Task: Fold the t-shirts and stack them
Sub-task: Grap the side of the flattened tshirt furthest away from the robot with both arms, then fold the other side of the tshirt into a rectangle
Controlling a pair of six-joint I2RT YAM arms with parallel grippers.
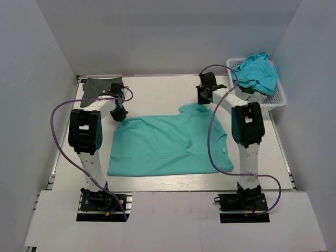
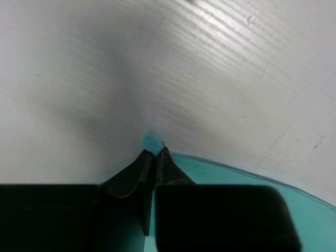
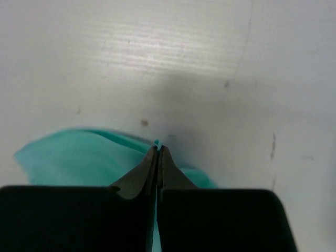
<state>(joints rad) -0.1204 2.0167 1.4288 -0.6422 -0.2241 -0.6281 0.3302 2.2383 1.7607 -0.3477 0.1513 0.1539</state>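
Observation:
A teal-green t-shirt [image 1: 163, 144] lies spread on the white table, partly folded. My left gripper [image 1: 119, 113] is shut on its far left corner; a bit of teal cloth [image 2: 152, 142] pokes out between the closed fingertips. My right gripper [image 1: 202, 96] is shut on the far right edge, a thin fold of teal cloth [image 3: 157, 143] pinched at the tips. A dark olive-green t-shirt [image 1: 100, 85], folded square, lies at the far left corner behind the left arm.
A white basket [image 1: 277, 97] at the far right holds crumpled blue-teal cloth [image 1: 257, 72] and something dark green. Grey walls enclose the table on three sides. Purple cables loop off both arms.

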